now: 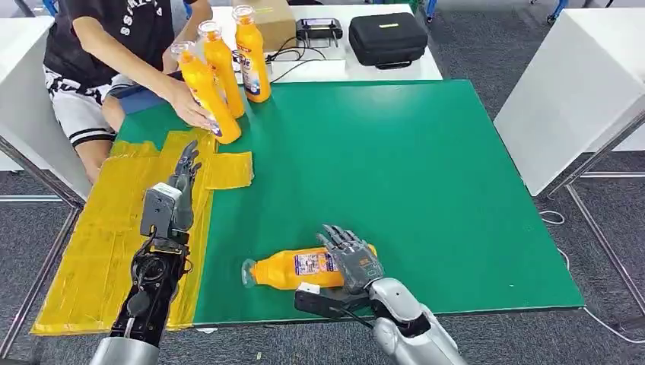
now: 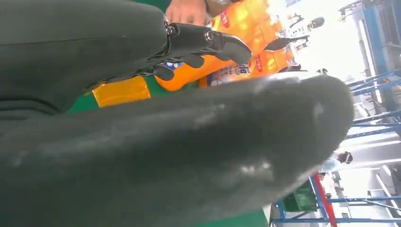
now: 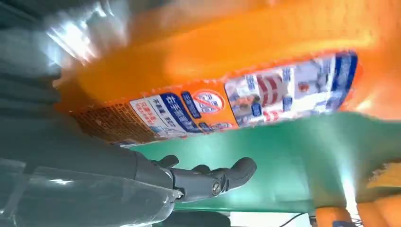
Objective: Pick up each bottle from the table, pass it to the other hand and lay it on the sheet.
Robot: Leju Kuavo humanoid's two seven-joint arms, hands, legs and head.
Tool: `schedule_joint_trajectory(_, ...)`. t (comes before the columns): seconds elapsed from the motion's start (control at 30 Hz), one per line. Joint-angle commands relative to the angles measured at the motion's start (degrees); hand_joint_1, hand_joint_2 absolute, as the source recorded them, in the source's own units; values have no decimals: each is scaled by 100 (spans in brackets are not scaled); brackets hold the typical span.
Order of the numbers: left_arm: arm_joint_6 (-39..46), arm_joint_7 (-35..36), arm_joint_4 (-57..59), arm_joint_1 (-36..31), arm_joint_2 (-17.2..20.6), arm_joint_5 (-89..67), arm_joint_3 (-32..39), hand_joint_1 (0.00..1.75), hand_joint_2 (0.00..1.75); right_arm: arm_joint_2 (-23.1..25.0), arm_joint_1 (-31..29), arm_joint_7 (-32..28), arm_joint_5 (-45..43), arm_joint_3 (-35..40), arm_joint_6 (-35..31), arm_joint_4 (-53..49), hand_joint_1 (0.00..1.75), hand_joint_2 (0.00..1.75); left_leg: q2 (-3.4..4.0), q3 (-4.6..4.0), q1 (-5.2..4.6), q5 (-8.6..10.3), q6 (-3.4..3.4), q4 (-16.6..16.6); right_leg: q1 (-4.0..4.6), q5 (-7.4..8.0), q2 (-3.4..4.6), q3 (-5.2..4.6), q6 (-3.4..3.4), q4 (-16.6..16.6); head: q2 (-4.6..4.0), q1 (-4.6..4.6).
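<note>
Reaching over the orange plastic detergent bottle lying on the green table mat, my right hand needs its spread fingers wrapped around its labelled middle, while my left hand waits open-fingered over the yellow sheet

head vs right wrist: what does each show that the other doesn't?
Head view alone: the left hand raised over the yellow sheet, and a person's hand on one of three standing bottles.
Right wrist view alone: the print on the lying bottle's label, close up.
Both: the lying bottle on the green mat, at the right hand.
</note>
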Motion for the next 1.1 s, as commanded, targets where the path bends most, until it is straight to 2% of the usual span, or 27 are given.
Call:
schedule_joint_trajectory(0.03, -18, 70, 255, -177, -17, 6, -14, 0, 0, -24, -47, 303, 439, -151, -30, 901, 175, 175, -7, 17, 3, -1, -9, -6, 3, -4, -16, 23, 1, -10, -2, 0)
schedule_joint_trajectory(0.23, -32, 83, 99, -83, -8, 45, -68, 0, 0, 88, 30, 164, 332, -572, -442, 616, 175, 175, -9, 49, 4, -5, -20, -13, 5, -15, -30, 59, 1, -21, -2, 0)
schedule_joint_trajectory(0.33, 203, 252, -355, 261, -88, -101, -165, 0, 0, 275, 71, -359, -403, -1198, -1323, 376, 175, 175, -9, 29, 0, -1, -6, -6, 1, -8, -19, 36, 1, -11, 0, -2)
schedule_joint_trajectory(0.37, 252, 296, -523, 374, -102, -263, -346, 0, 0, 370, 79, -641, -788, -1519, -1825, 280, 175, 175, -3, 37, -1, -6, -12, -7, 1, -13, -17, 44, 1, -12, 0, 0)
schedule_joint_trajectory(0.5, 318, 221, -1005, 607, -186, -582, -1098, 0, 0, 523, 123, -1474, -1994, -2279, -2581, 85, 175, 175, -12, 4, -4, -2, -3, 3, -2, -9, -20, 15, 4, 1, 0, 2)
schedule_joint_trajectory(0.67, 425, 325, -1046, 604, -172, -614, -1221, 0, 0, 520, 164, -1507, -2027, -2285, -2551, 50, 175, 175, -17, 12, -4, -11, -9, 0, -1, -17, -34, 28, 6, -5, 0, 0)
schedule_joint_trajectory(0.73, 399, 303, -1020, 585, -143, -587, -1230, 0, 0, 566, 187, -1555, -2101, -2342, -2643, 19, 175, 175, 1, -1, -4, -8, -4, 0, 0, -5, -11, 9, 5, -4, 0, 0)
schedule_joint_trajectory(0.8, 288, 192, -1087, 548, -186, -591, -1569, 0, 0, 634, 193, -2044, -2930, -2612, -2754, 43, 175, 175, 10, 19, -4, -20, -17, -1, 1, -17, -12, 27, 3, -3, 0, -2)
schedule_joint_trajectory(0.83, 265, 181, -1113, 532, -182, -594, -1699, 0, 0, 660, 201, -2171, -3035, -2699, -2903, 3, 175, 175, -6, -17, -3, -4, -4, 0, -1, -4, -21, -8, 5, -3, 0, -2)
schedule_joint_trajectory(0.9, 249, 197, -1176, 450, -197, -578, -2087, 0, 0, 653, 88, -2524, -3501, -2790, -2977, 165, 175, 175, -20, -19, -2, -3, -5, 2, -1, -8, -36, -8, 6, -1, 0, -2)
schedule_joint_trajectory(0.97, 216, 231, -1168, 373, -204, -545, -2260, 0, 0, 646, -14, -2627, -3633, -2759, -2952, 307, 175, 175, -19, 4, 2, -17, -15, 7, 2, -22, -42, 19, 6, 0, 0, -2)
schedule_joint_trajectory(1.1, 129, 238, -1169, 274, -202, -463, -2432, 0, 0, 716, -235, -2747, -3736, -2668, -2929, 496, 175, 175, 6, -21, -1, -6, -3, 4, -1, -3, -10, -13, 6, 1, 0, 0)
